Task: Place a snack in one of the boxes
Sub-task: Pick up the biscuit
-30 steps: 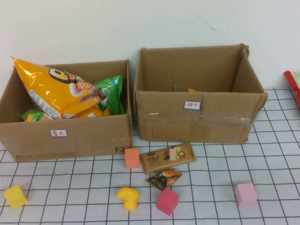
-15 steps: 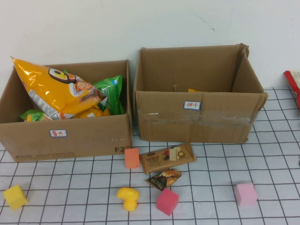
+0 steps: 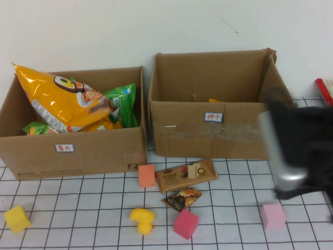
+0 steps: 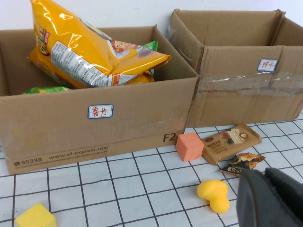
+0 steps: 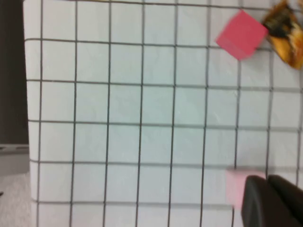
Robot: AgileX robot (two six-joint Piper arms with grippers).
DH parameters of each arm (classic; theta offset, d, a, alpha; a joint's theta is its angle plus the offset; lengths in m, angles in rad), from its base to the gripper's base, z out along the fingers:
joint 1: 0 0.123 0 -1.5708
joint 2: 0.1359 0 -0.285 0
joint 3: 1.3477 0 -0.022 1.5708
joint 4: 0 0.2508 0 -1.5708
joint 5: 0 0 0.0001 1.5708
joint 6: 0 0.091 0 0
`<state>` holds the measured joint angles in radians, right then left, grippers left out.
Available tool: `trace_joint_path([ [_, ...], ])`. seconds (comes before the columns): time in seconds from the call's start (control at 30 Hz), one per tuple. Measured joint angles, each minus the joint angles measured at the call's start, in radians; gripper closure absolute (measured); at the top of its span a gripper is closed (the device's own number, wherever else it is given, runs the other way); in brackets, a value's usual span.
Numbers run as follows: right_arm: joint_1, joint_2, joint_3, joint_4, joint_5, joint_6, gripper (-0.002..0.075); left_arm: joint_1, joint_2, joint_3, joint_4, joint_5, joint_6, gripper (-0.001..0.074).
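Two brown boxes stand at the back of the gridded table: a wider, lower one (image 3: 99,151) on the left and a taller taped one (image 3: 218,138) on the right. A brown snack bar (image 3: 186,176) and a small dark snack packet (image 3: 183,198) lie in front of them. My right arm (image 3: 302,140) is a dark blur at the right, in front of the taller box's right end. My right gripper (image 5: 266,182) is shut and empty above a pink block (image 5: 235,187). My left gripper (image 4: 264,178) is shut and empty, well above the table.
An orange chip bag (image 3: 62,99) and a green bag (image 3: 124,101) fill the left box. Foam pieces lie on the table: a yellow cube (image 3: 17,218), an orange cube (image 3: 146,175), a yellow lump (image 3: 142,220), a magenta cube (image 3: 186,223), a pink cube (image 3: 273,215). A red object (image 3: 325,89) sits at the right edge.
My right arm has swung in from the right side of the high view, where it was not seen before. Boxes, snacks and blocks have not moved.
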<state>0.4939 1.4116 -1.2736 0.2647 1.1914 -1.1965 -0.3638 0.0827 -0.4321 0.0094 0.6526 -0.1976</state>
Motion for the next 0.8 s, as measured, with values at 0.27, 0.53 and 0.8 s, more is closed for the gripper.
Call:
trace_joint_path([
  [0.27, 0.114, 0.220, -0.068, -0.030, -0.120, 0.018, 0.0692, 0.000, 0.000, 0.000, -0.002, 0.000, 0.000, 0.0736],
  [0.53, 0.170, 0.345, -0.073, -0.044, -0.288, 0.019, 0.0340, 0.000, 0.000, 0.000, -0.002, 0.000, 0.020, 0.0736],
  [0.8, 0.213, 0.440, -0.073, -0.100, -0.460, 0.019, 0.0235, 0.000, 0.000, 0.000, -0.002, -0.002, 0.024, 0.0736],
])
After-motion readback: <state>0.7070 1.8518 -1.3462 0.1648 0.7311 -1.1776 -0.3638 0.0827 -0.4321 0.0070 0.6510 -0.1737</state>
